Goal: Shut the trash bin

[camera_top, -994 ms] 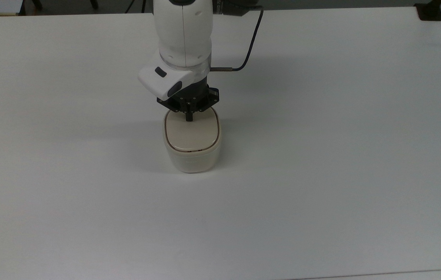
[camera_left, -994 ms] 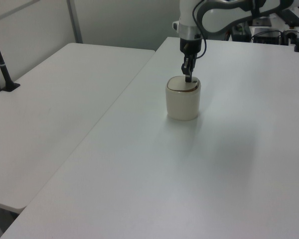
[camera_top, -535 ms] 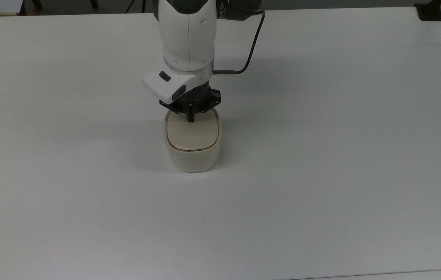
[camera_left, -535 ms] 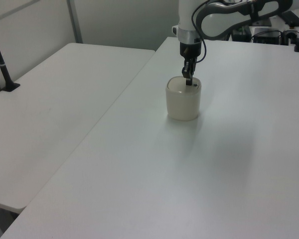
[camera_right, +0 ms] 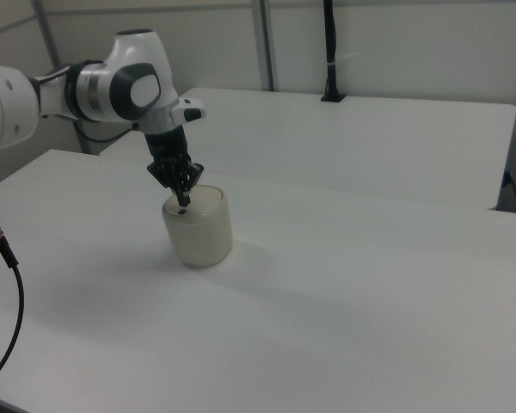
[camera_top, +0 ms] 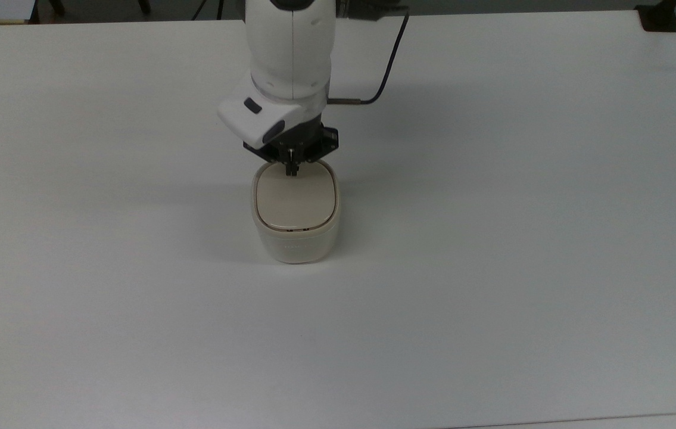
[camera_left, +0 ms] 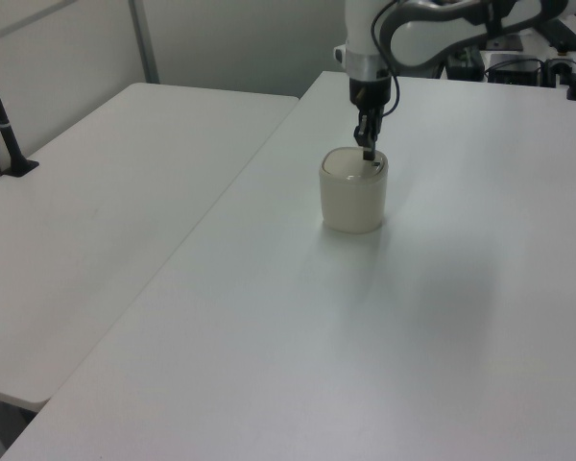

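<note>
**Robot claw poised above a shut trash bin**

The claw points straight down with its fingers pressed together, holding nothing, its tip over the far edge of the beige lid. The lid lies flat on the trash bin, which stands upright near the middle of the white bench. A dark cable loops from the arm's wrist.

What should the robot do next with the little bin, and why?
Probably lift the gripper straight up and away. The beige lid already lies flat inside the rim of the trash bin, so it looks closed. The fingers are pinched together over the lid's far edge in the top view, holding nothing, so there seems little left to push.
</note>
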`<action>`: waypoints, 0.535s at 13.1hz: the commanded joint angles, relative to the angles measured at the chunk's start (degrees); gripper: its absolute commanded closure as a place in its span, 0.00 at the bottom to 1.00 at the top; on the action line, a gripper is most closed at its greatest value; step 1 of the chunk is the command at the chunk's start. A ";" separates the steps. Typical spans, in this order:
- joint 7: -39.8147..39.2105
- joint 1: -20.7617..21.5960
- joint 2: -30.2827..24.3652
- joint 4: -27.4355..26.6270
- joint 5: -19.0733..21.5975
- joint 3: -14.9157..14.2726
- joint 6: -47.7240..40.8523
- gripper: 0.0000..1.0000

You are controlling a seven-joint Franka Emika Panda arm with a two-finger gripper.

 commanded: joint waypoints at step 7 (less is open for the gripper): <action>1.67 -1.80 -22.11 -10.59 -1.66 -0.12 -15.81 0.00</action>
